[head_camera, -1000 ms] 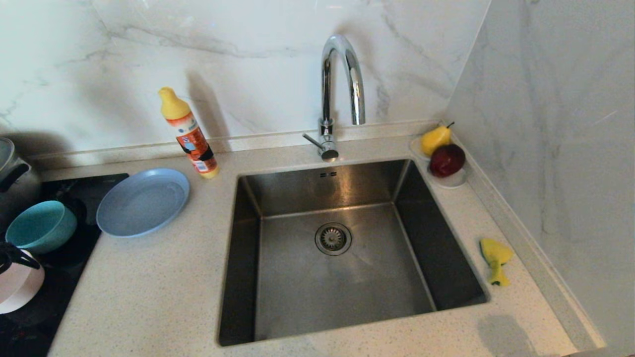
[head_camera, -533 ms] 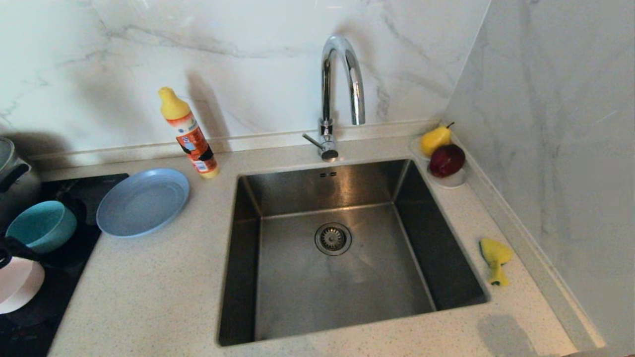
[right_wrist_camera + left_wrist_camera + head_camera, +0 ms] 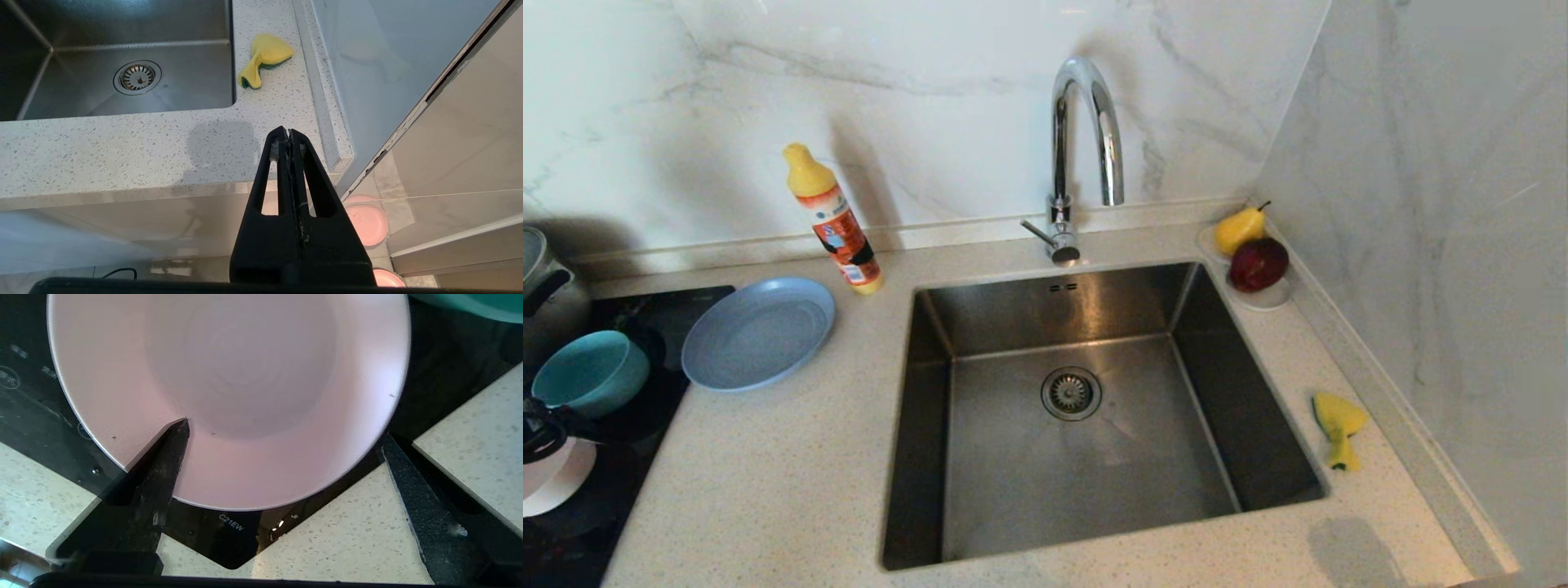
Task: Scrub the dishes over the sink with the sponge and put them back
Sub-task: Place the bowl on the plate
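Note:
My left gripper (image 3: 543, 429) is at the far left edge, open wide over the pale pink dish (image 3: 556, 486) on the black cooktop (image 3: 621, 425). In the left wrist view one finger (image 3: 163, 473) reaches over the inside of the pink dish (image 3: 245, 375) and the other finger (image 3: 412, 498) stands outside its rim. The teal bowl (image 3: 592, 371) and the blue-grey plate (image 3: 758, 333) sit behind it. The yellow sponge (image 3: 1338, 426) lies on the counter right of the steel sink (image 3: 980, 490). My right gripper (image 3: 288, 132) is shut and empty, parked above the counter's front edge.
An orange detergent bottle (image 3: 835, 224) leans behind the plate. The faucet (image 3: 1082, 155) arches over the sink's back edge. A white saucer with a pear and an apple (image 3: 1254, 253) fills the back right corner. A kettle (image 3: 543, 286) stands at the far left.
My left gripper has sunk a little lower over the pale pink dish at the left edge. Everything else has stayed where it was.

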